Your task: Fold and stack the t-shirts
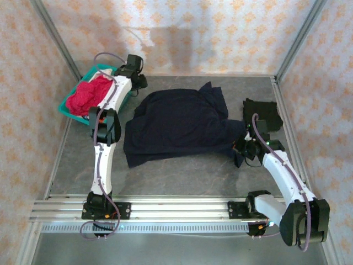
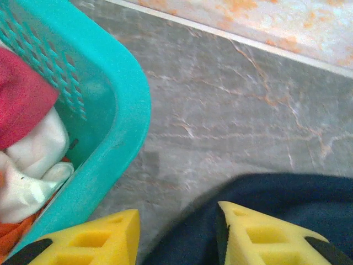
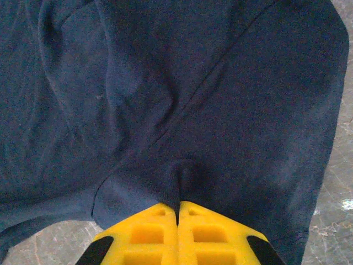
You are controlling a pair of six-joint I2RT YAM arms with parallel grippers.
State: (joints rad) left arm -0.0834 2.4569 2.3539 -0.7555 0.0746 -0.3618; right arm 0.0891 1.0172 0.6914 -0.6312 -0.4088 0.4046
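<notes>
Right tool (image 3: pixel 177 205): clamped fully shut on a pinch of navy t-shirt (image 3: pixel 165 110), cloth puckered right at the fingertips. Gripped at the shirt's right-hand edge, probably sleeve or side hem; hard to say which. Likely held there to lift or drag that side over for a fold.

Left tool (image 2: pixel 176 221): jaws part-way open, nothing between them. Hanging above the far-left corner of the same shirt, just beside teal basket (image 2: pixel 129 110). Looks staged over that corner to take a matching grip, for lifting both sides together; a judgement only.

Navy t-shirt spread roughly flat across the middle of desk (image 1: pixel 182 171), rumpled, bunched at upper right. Dark edge lying below the left tool, seen in the gap between its fingers, apparently not touching them. Right edge of the cloth pulled in under the right tool.

At far right of desk, black t-shirt (image 1: pixel 263 113) in a compact heap just beyond the right tool; touching the navy one or not, cannot tell.

In the basket, magenta-red shirt (image 1: pixel 88 96) heaped over white cloth (image 2: pixel 33 149) and orange cloth (image 2: pixel 8 243), waiting. Fold not yet made.
</notes>
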